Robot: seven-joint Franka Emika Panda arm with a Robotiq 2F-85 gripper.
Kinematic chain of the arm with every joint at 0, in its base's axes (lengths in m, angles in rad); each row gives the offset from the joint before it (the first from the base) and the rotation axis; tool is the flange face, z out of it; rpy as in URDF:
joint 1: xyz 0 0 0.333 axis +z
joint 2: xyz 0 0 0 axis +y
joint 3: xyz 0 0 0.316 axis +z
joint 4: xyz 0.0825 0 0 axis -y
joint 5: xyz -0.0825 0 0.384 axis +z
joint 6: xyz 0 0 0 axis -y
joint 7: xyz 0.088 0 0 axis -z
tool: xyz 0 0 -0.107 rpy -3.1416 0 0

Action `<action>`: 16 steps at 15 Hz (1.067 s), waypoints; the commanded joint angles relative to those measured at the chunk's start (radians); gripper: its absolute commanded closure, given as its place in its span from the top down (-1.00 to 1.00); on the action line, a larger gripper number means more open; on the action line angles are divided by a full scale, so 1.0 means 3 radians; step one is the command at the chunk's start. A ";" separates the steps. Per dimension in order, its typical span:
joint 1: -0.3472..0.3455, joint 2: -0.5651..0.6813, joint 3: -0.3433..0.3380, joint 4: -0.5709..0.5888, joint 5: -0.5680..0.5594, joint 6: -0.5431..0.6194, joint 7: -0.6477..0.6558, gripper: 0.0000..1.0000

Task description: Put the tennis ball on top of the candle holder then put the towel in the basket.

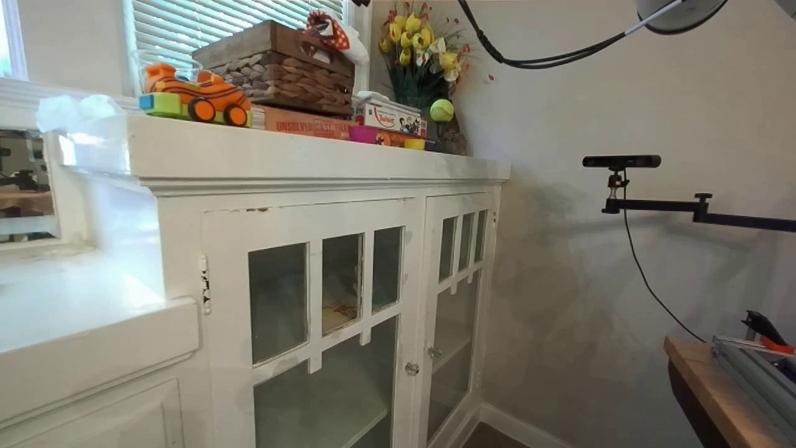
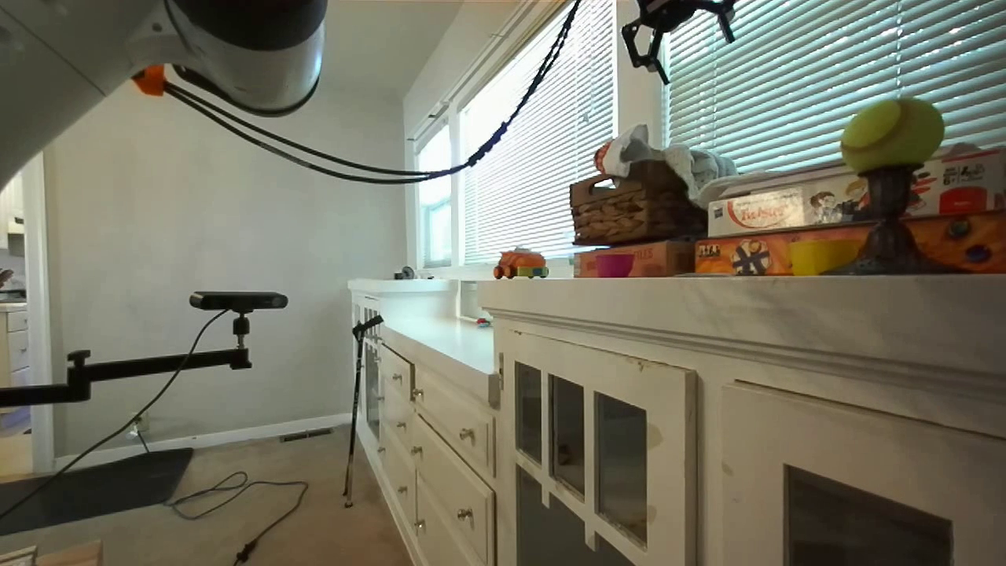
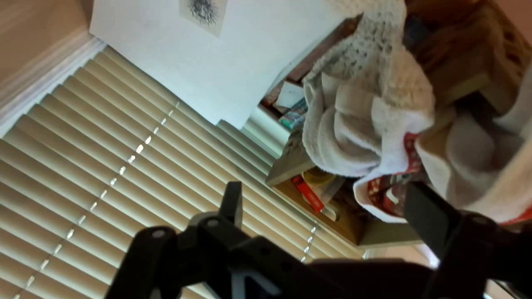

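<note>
The yellow-green tennis ball rests on top of the dark candle holder. The ball and holder also show in an exterior view. The brown woven basket stands on a box on the cabinet top; it also shows in an exterior view. A whitish towel with red patterned parts lies bunched in the basket and over its rim; it also shows in both exterior views. My gripper is open and empty above the basket; its fingers are wide apart.
An orange toy truck, game boxes, a pink cup, a yellow cup and a vase of yellow flowers share the cabinet top. Window blinds are behind the basket. A cable hangs from the arm.
</note>
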 commanded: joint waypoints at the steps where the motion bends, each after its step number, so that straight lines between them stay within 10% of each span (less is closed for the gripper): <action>1: -0.0124 -0.0018 0.0020 -0.0117 -0.0007 -0.0187 -0.0193 1.00; 16: -0.0397 0.0571 0.0323 0.0098 0.0281 -0.0700 -0.1002 1.00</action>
